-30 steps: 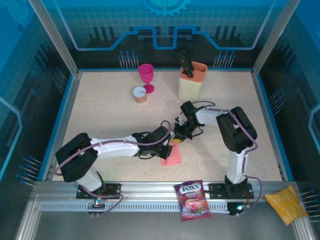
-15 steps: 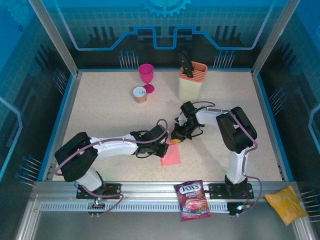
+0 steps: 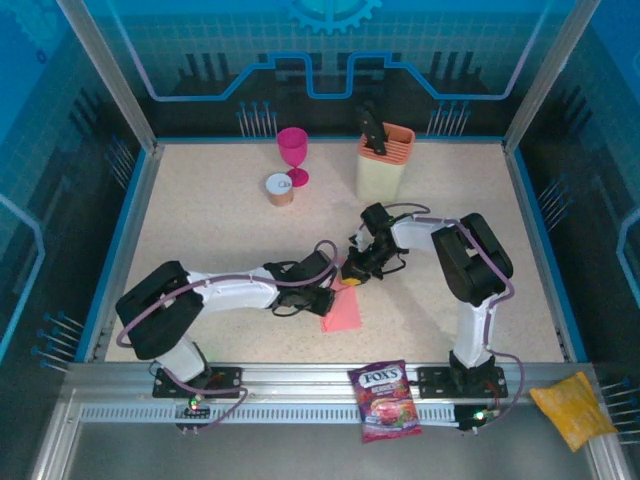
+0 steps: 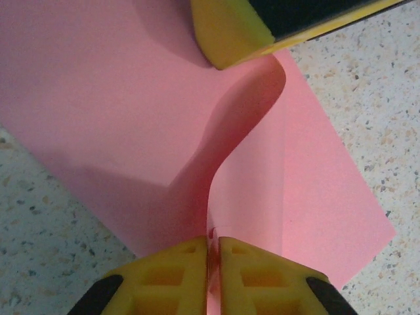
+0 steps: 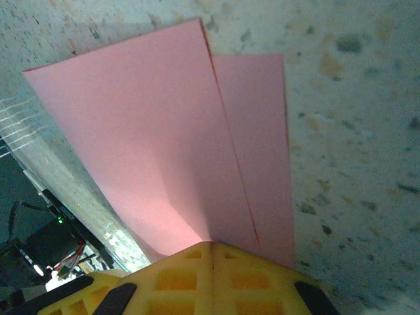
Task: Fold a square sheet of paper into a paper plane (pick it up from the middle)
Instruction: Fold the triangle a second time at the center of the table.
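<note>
Just past the candy bag (image 3: 385, 398), left gripper (image 4: 213, 240) is slightly open around the square sheet of paper (image 3: 343, 312). Right gripper (image 5: 211, 247) nips its edge.

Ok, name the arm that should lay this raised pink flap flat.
Left, probably: the left end effector is slightly open around the square sheet of paper at the raised flap's edge; the right end effector clamps the far end.

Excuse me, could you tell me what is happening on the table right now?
Two robot arms are working a thin salmon-pink sheet of paper in the middle of the speckled table. The left arm's fingers are slightly open around a raised ridge of the sheet at one edge, and the right arm's fingers are shut on the side across from them. The sheet is partly folded, one layer over another, and it is not yet a plane.
</note>
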You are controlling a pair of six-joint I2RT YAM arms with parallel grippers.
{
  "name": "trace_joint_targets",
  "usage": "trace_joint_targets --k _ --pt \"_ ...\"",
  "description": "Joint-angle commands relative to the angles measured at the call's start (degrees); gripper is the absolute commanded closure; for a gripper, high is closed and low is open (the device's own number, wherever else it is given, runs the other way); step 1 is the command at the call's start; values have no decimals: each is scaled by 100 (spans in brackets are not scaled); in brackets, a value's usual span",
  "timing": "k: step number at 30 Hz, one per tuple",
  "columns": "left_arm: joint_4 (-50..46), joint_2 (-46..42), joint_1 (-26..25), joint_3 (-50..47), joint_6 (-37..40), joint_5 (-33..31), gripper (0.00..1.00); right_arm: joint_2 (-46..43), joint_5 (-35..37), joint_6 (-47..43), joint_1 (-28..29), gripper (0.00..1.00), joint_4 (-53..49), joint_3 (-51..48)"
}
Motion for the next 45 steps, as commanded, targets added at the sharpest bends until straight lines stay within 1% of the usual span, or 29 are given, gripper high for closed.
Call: trace_joint_targets --k 1,3,11,14,27,38,45 --pt "-72 103 41 204 150 141 84 392 508 -13 39 100 -202 -198" --pt "-67 84 39 208 159 144 84 401 508 -13 43 100 -200 -197" --pt "-109 30 48 251 222 80 97 443 510 -17 46 100 -201 -184" --pt "-88 71 54 277 232 67 100 463 513 -29 44 100 -200 -185" --pt "-80 298 110 334 326 74 100 463 508 -38 46 100 -209 -200" --pt "-65 171 114 132 258 14 100 472 491 -37 42 100 -227 -157" --pt "-21 186 107 45 214 0 100 317 358 -153 37 100 -449 170"
